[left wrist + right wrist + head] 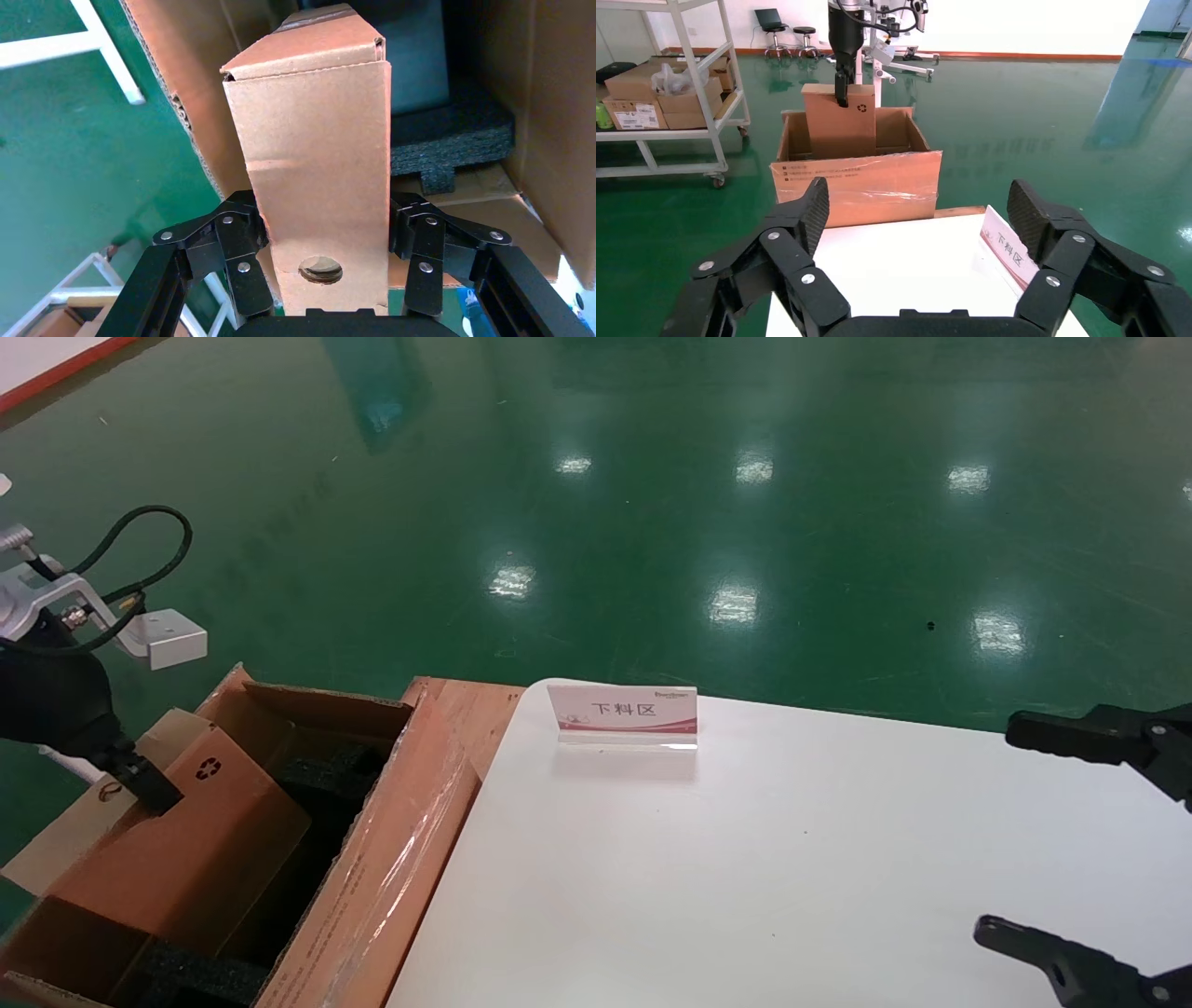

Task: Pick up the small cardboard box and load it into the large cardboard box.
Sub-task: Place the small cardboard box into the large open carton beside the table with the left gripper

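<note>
Two claws are yours. Your right gripper point(916, 225) waits wide open over the white table point(792, 859). Farther off, your left gripper point(322, 235) pinches the small cardboard box point(191, 845), standing tall on its edge, partly inside the large cardboard box point(372, 877).

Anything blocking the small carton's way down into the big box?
Nothing visible does. The left gripper holds the small cardboard box upright, already partly inside the large cardboard box. Black foam blocks lie beside it lower down; the floor under it is hidden.
</note>
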